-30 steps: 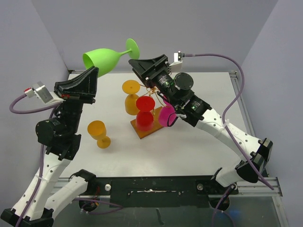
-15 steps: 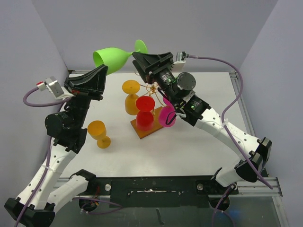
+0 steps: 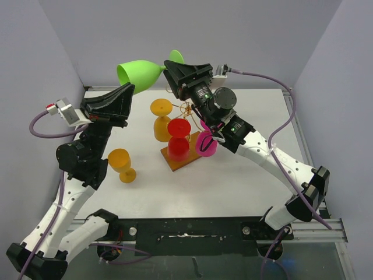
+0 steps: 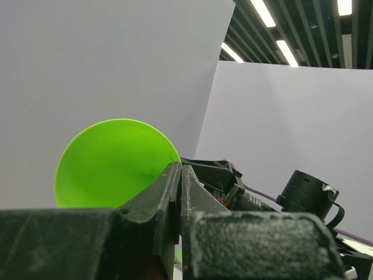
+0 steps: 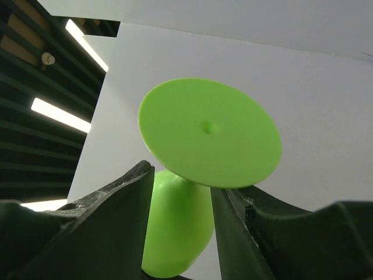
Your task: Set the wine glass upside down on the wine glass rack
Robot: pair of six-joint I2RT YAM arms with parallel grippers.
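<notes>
Against grey wall, lime-green wine glass (image 3: 140,74)

The green glass (image 5: 204,140) looks like smooth matt plastic. The rack (image 3: 187,111) is thin, shiny gold wire on a wooden base (image 3: 172,160). The gripper fingers (image 5: 105,216) are rough black plastic.

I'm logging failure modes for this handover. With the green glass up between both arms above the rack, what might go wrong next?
1. The green wine glass is held only at its rim by the left gripper; the bowl sticks out sideways and might pivot or slip.
2. The right gripper, still closing, sits around the stem and might bump it.
3. The wine glass rack already carries red and pink glasses, so lowering could knock them.
</notes>
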